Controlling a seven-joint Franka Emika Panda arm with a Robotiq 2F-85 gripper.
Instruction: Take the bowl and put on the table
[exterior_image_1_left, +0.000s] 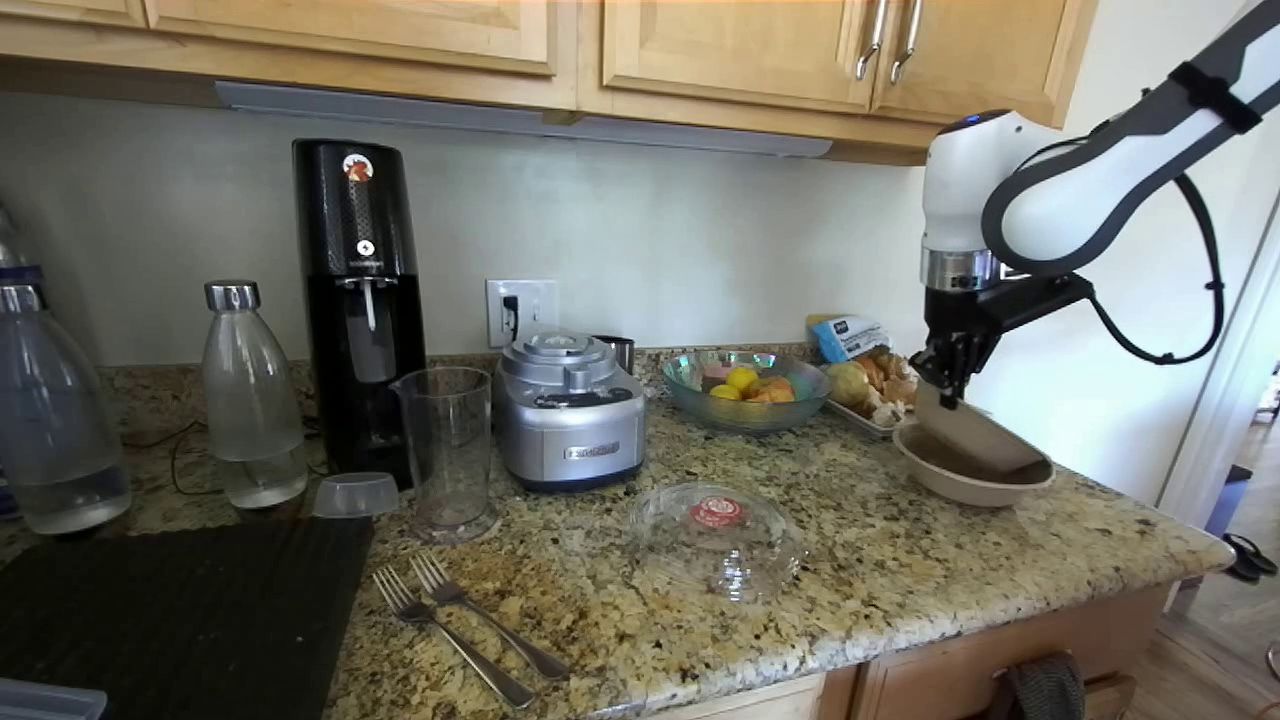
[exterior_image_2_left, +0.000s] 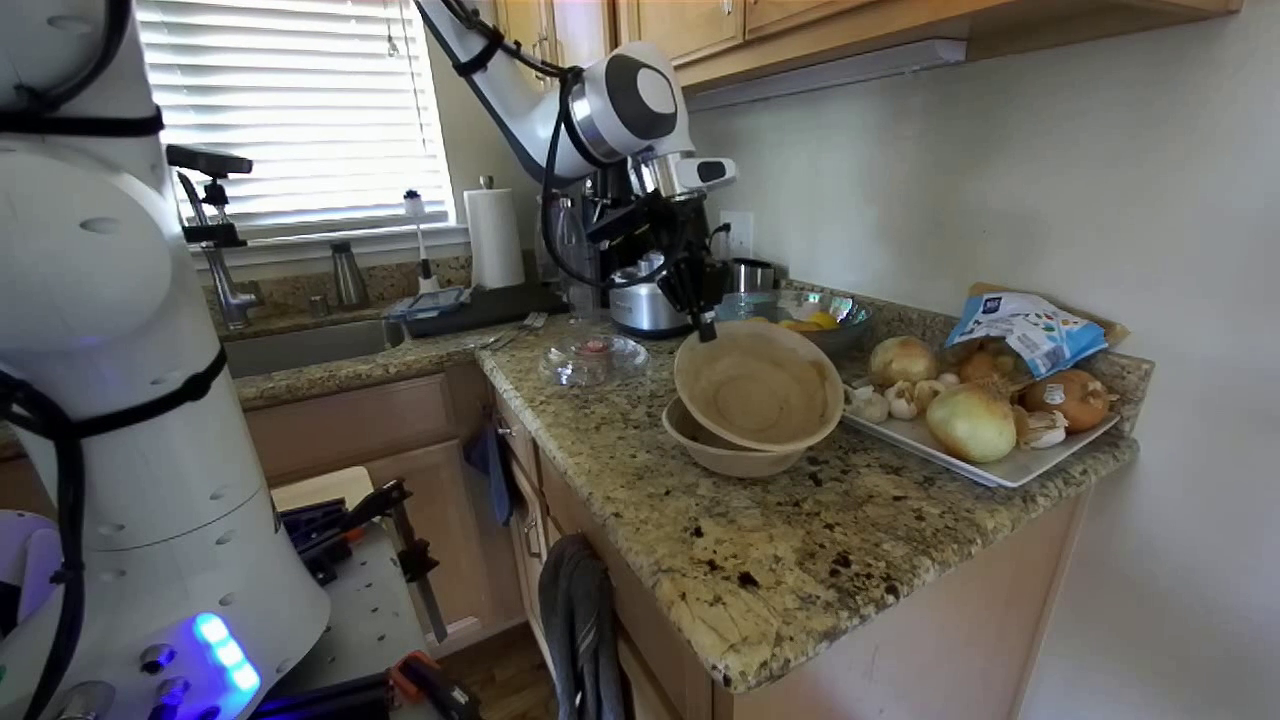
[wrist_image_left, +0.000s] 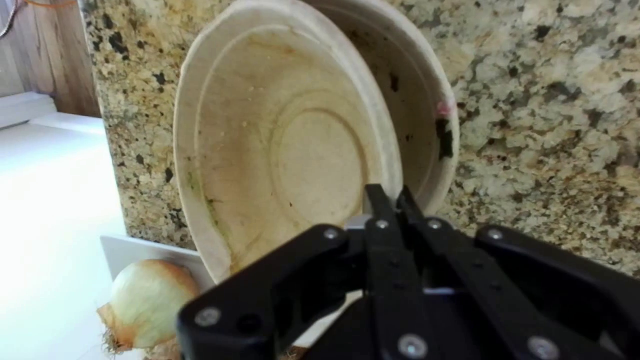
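A shallow round beige bowl is tilted steeply in both exterior views, its paler inside stained. My gripper is shut on its upper rim. In the wrist view the gripper's fingertips pinch the bowl's rim between them. A like bowl stands upright on the granite countertop, right below the held one, which covers part of it. The lower bowl also shows in the wrist view. Whether the two bowls touch is hard to tell.
A white tray of onions and garlic and a glass bowl of yellow fruit stand near the wall. A clear plastic lid, two forks and a food processor are farther along the counter. The counter's corner is near.
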